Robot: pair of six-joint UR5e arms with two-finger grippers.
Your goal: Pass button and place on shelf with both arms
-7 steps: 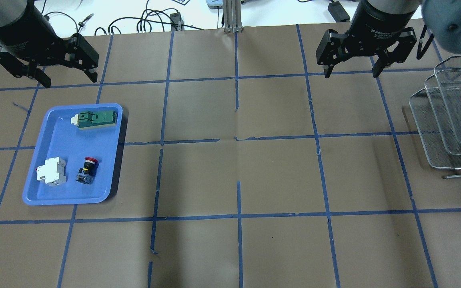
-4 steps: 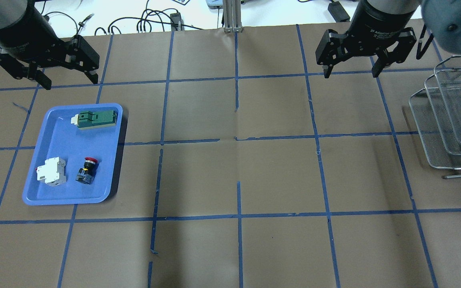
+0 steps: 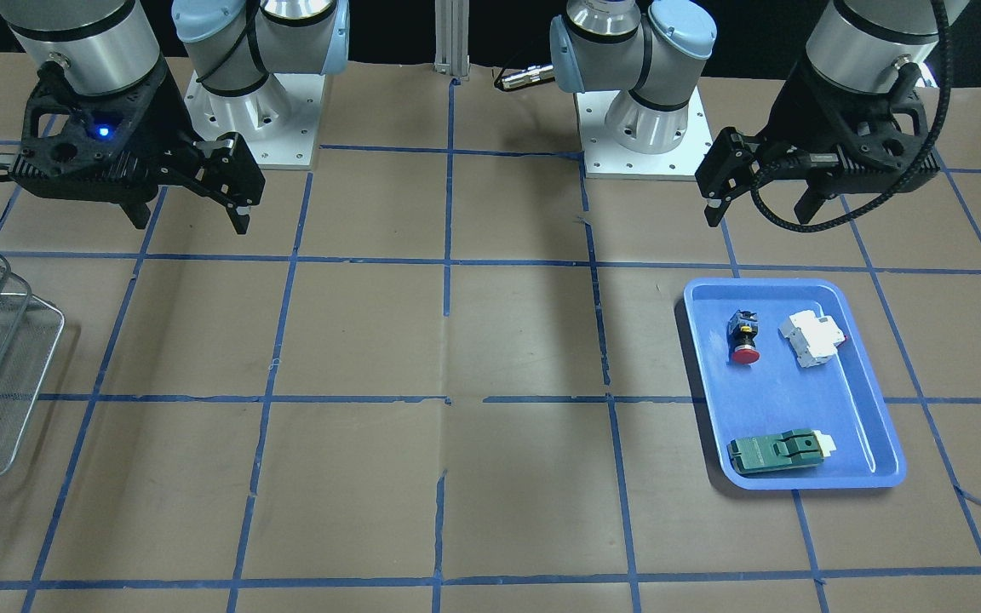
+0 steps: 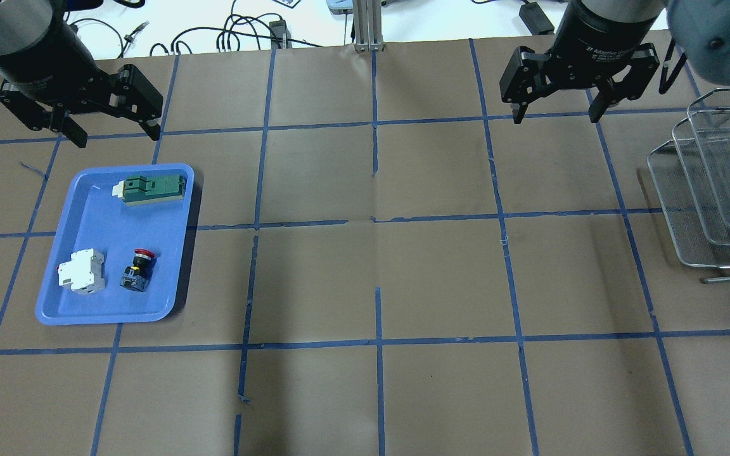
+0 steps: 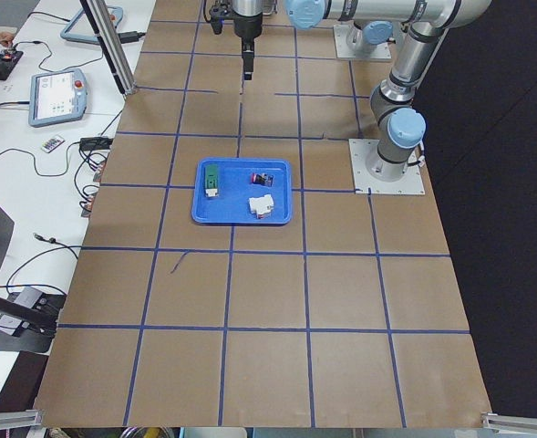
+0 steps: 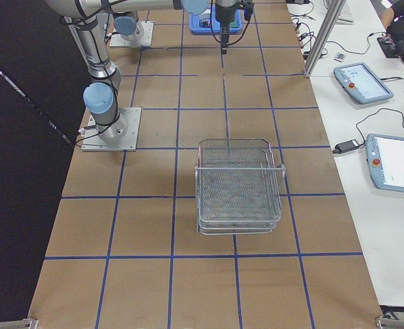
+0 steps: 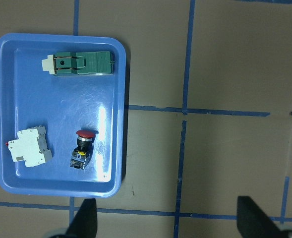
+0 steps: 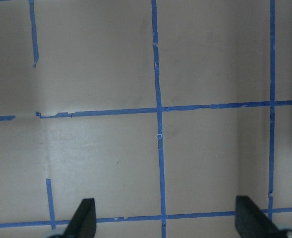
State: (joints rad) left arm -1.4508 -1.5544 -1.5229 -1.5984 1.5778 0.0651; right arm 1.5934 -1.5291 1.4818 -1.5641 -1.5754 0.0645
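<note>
Red-capped and lying on its side, the button [image 4: 137, 269] is resting in the blue tray [image 4: 118, 221] near the table's left edge. It lies just beside the white breaker [image 4: 80, 271], with its cap pointing toward the green part [image 4: 153, 189].

We are judging it to be light and rigid, mostly hard plastic and not fragile. The rounded, smooth cap looks likely to slip under flat pads. We are favouring a hold across the black body, behind the cap. That would leave the cap or the back block free for the second gripper at the pass.

The left gripper [image 4: 116, 137] is hanging above the tray's far side, with its jaws wide apart and nothing between them. The right gripper [image 4: 556, 118] is hovering near the shelf [image 4: 720, 190] at the table's right edge, its jaws also spread and empty.

Counting, we are finding one button, one breaker, one green part, one tray and two grippers. There is also one shelf, showing three mesh tiers, all of them bare.
</note>
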